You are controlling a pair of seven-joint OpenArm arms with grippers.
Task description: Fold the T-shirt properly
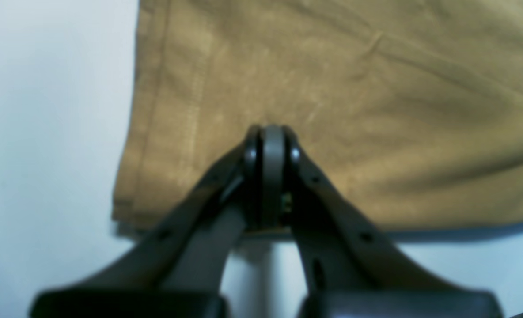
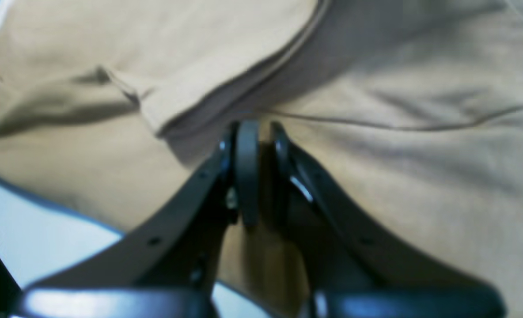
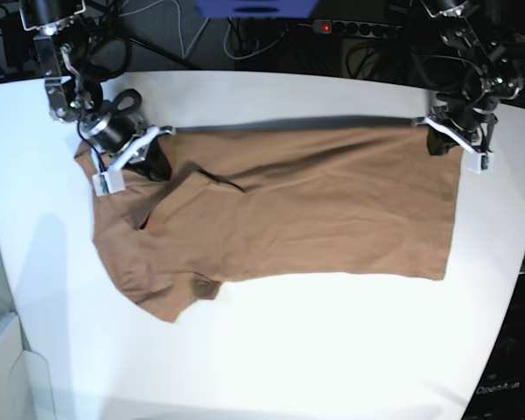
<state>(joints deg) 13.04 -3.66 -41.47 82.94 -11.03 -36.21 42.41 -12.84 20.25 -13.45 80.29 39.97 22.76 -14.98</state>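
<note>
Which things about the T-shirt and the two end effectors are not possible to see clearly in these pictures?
- Left wrist view: the left end effector covers the T-shirt edge, so a pinch is unclear.
- Right wrist view: blurred; right end effector hides the cloth beneath.
- Base view: both end effectors are too small to show how the jaws stand.

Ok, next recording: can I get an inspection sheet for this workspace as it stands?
Surface: white table, bare around the cloth.
Job's things: tan T-shirt lying flat, folded lengthwise, one sleeve at the near left.
Clutter: nothing seen.
Hands: left hand shut on the hem corner; right hand shut on cloth at the shoulder end.
Cables: tangle and a power strip behind the table.
Surroundings: dark, blue object at the back.
</note>
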